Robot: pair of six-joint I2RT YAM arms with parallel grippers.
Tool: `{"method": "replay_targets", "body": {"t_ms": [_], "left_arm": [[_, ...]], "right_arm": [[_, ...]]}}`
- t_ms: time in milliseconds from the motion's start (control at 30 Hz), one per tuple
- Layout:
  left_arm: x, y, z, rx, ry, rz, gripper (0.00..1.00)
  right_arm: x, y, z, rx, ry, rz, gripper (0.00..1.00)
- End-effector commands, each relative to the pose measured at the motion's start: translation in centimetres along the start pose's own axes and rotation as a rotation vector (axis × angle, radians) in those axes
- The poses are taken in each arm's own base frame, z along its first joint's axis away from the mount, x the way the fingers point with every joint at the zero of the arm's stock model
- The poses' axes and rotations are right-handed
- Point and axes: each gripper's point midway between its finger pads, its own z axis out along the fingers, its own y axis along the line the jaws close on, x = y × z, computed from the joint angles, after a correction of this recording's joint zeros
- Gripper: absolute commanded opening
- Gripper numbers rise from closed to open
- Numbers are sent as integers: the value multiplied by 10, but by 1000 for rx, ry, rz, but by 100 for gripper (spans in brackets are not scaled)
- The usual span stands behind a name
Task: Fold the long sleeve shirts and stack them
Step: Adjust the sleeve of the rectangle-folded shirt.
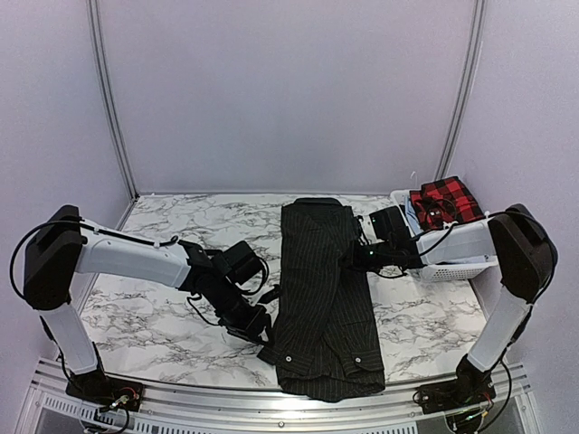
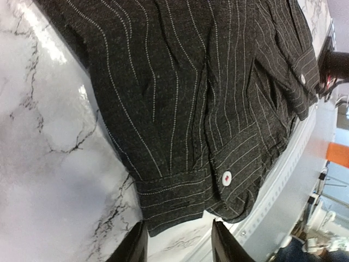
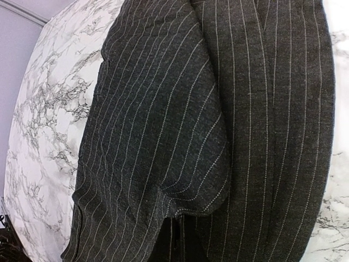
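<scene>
Black pinstriped shirt [image 1: 321, 298] lies folded long and narrow mid-table [image 1: 181, 217], buttoned cuffs at the near end. Left fingers [image 2: 228, 248] are partly open with nothing between, just short of the near-left cuff; only the tips show. Right fingers [image 1: 355, 261] are farther up at the shirt's right edge, lost against dark cloth, gap can't be told. Far right: red-and-black checked shirt [image 1: 445, 201] bunched in white basket [image 1: 452, 268], partly hidden by the right arm.

The black shirt [image 1: 321, 298] is matt woven cloth, faintly rough, with thin pale pinstripes; its cuff button [image 2: 226, 177] looks smooth and glossy. The red-and-black checked shirt [image 1: 445, 201] is matt cloth. The table [image 1: 154, 240] has a smooth, shiny marble-patterned top. The basket [image 1: 452, 268] is white plastic, and the rail [image 1: 226, 398] is pale metal.
</scene>
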Motion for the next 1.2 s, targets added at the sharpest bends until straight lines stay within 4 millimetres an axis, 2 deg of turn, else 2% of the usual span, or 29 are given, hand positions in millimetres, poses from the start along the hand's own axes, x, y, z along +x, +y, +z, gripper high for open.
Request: {"method": "replay_targets", "body": {"t_ms": [0,300,367,467,600,700,967,1167], "left_arm": [[8,13,4,-93,25,8,48],[14,15,23,-129,79,31,49],[13,13,23,-125,81,34,44],[13,4,22,-96,85,36,29],[3,-18,13,-43,58,57,9],[-3,-35,2,2,36,69,1],[-12,-72,-19,110,7,93,0],[-7,-77,-14,129,35,94,0]], "right_arm": [[-15,5,-6,0,-34,-14,0],[-12,1,-1,27,9,-7,0],[-10,-1,-1,41,21,-7,0],[-12,0,-3,46,20,-12,0],[-16,1,-2,59,35,-26,0],[-19,-2,-3,90,38,-40,0],[-28,-18,-7,208,40,-94,0],[-26,-26,-5,249,55,-109,0]]}}
